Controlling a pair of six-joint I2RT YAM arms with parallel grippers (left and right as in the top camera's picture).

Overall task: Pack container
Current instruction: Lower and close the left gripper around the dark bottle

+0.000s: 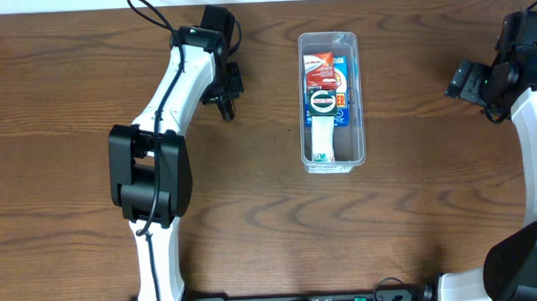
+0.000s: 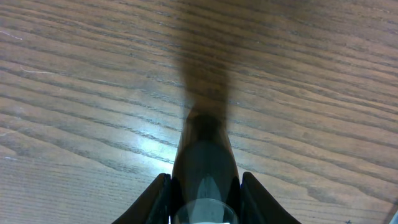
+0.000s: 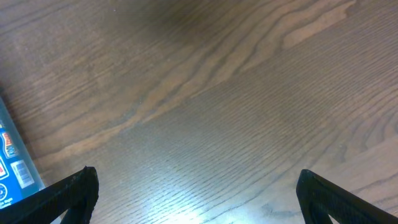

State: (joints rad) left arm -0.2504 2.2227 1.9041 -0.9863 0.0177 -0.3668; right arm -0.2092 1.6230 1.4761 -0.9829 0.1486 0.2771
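Observation:
The clear plastic container (image 1: 355, 101) stands upright at the centre right of the table. In it lie a blue and red printed pack (image 1: 330, 68) and a white tube with a dark round label (image 1: 323, 121). My left gripper (image 1: 228, 100) is left of the container, apart from it, and is shut on a dark, slim, rounded object (image 2: 204, 143) that points down at the wood. In the left wrist view the fingers (image 2: 204, 202) press on both its sides. My right gripper (image 1: 465, 81) is open and empty at the far right; its fingertips (image 3: 196, 193) stand wide apart over bare wood.
A blue printed edge (image 3: 11, 162) shows at the left border of the right wrist view; I cannot tell what it belongs to. The brown wooden table (image 1: 254, 224) lies all around. The arm bases stand at the front edge.

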